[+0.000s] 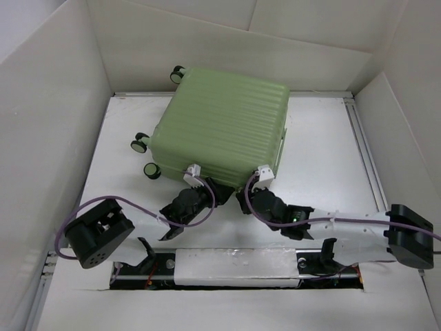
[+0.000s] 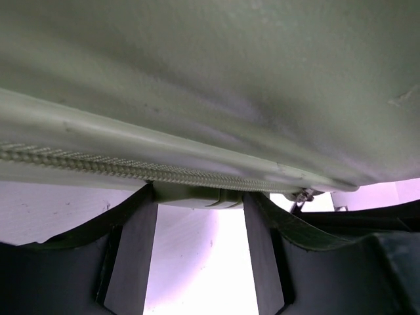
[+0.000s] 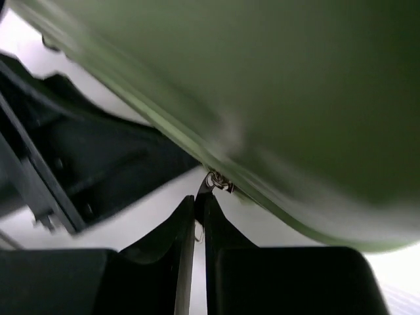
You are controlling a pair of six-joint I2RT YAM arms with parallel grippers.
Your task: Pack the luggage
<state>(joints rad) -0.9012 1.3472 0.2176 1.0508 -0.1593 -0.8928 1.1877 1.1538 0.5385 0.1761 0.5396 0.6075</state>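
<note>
**Right tool pinching the zip pull at the luggage's near edge**

The right tool is almost closed and is nipping the thin metal zip pull, which is hanging from the seam just above its tips. To its left, the left tool is standing about half open. A pale green lug is filling the gap between its fingers, so it appears to be clamping that lug. The luggage is lying flat and closed on the tabletop, straight ahead of both tools, with its near edge overhanging their tips.

The step in hand seems to be running the zip. Doing it well likely means drawing the pull along the line of the zip teeth rather than away from the shell. It probably also means slowing at the rounded corner while the left tool is bracing the case against sliding.

The left arm is sitting close on the right tool's left, so a run that way would meet it. The wheels are lying beyond the left tool, on its far left. A purple cable is looping behind it, and white walls are enclosing everything.
</note>
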